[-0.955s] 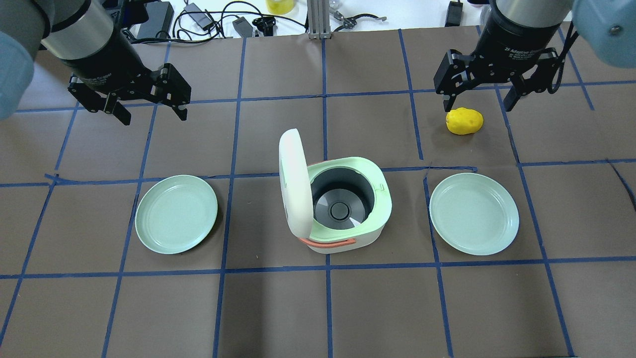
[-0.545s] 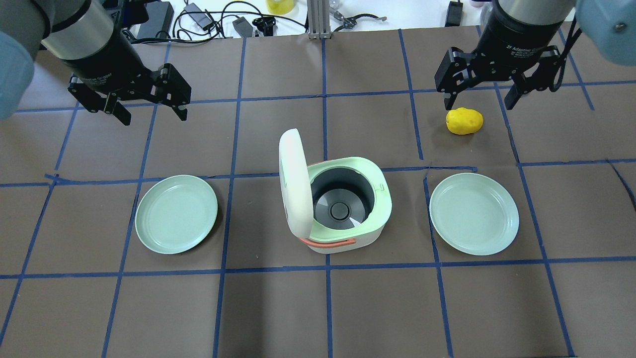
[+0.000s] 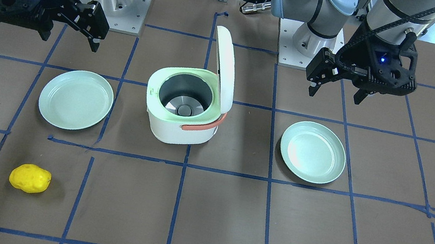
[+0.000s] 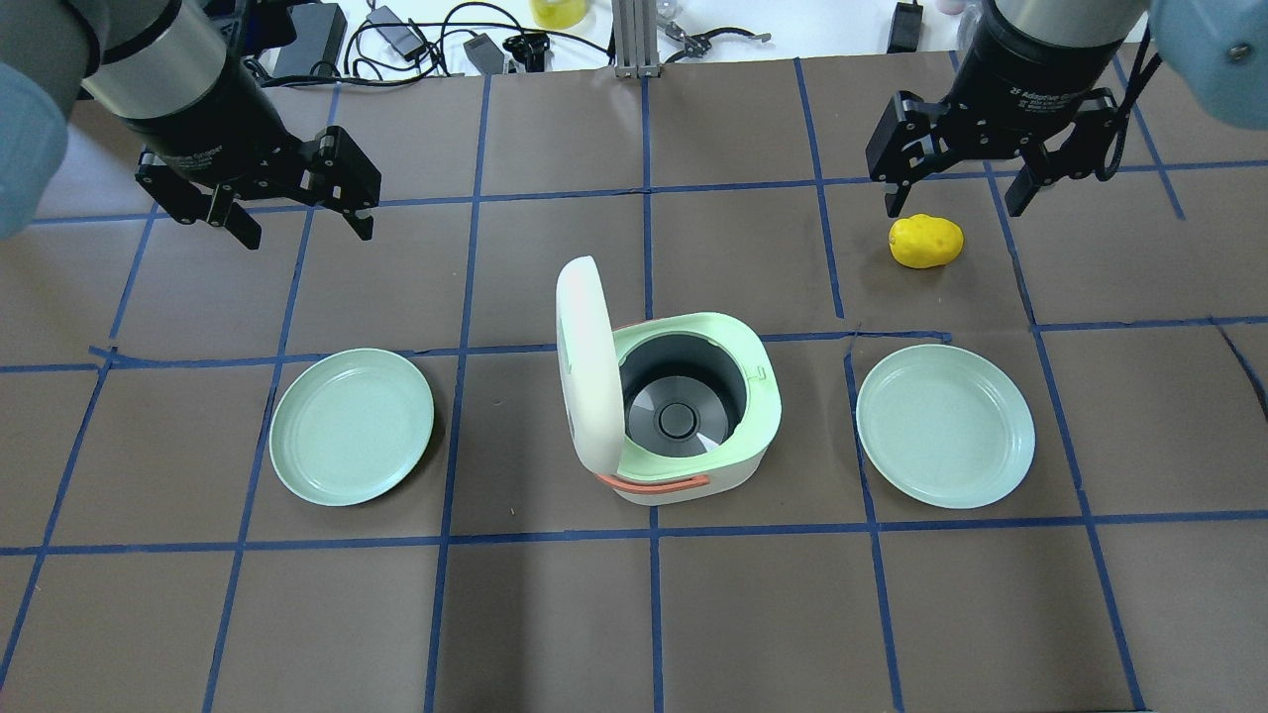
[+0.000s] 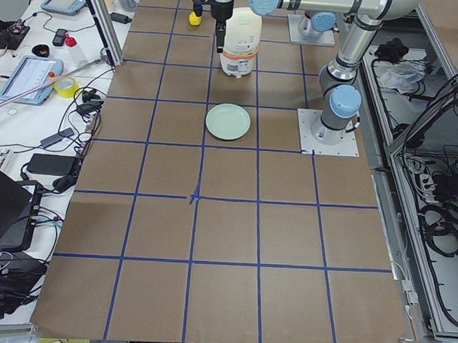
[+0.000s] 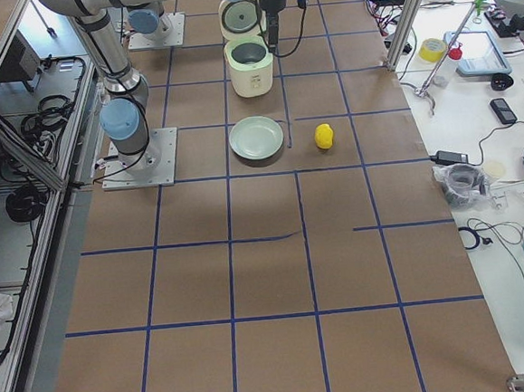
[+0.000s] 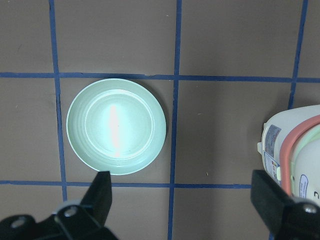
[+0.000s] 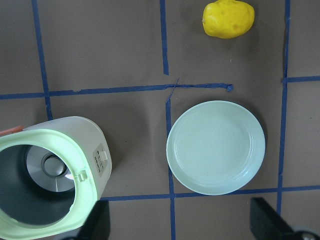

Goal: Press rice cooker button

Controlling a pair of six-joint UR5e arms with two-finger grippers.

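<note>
The white and pale green rice cooker [image 4: 684, 416] stands at the table's middle with its lid [image 4: 584, 366] raised and its pot empty. Its small button panel [image 8: 101, 159] shows on the white side wall in the right wrist view. My left gripper [image 4: 307, 233] hangs open and empty, far back and left of the cooker; it also shows in the front view [image 3: 334, 95]. My right gripper [image 4: 953, 210] hangs open and empty at the back right, high above the table, on which a yellow potato-like object [image 4: 926, 241] lies; it also shows in the front view [image 3: 68, 42].
A pale green plate [image 4: 352, 426] lies left of the cooker and another [image 4: 946, 426] right of it, both empty. Cables and small devices [image 4: 416, 40] lie beyond the table's far edge. Blue tape lines grid the brown table.
My right gripper has not moved. The left gripper, the cooker and the plates have not moved.
</note>
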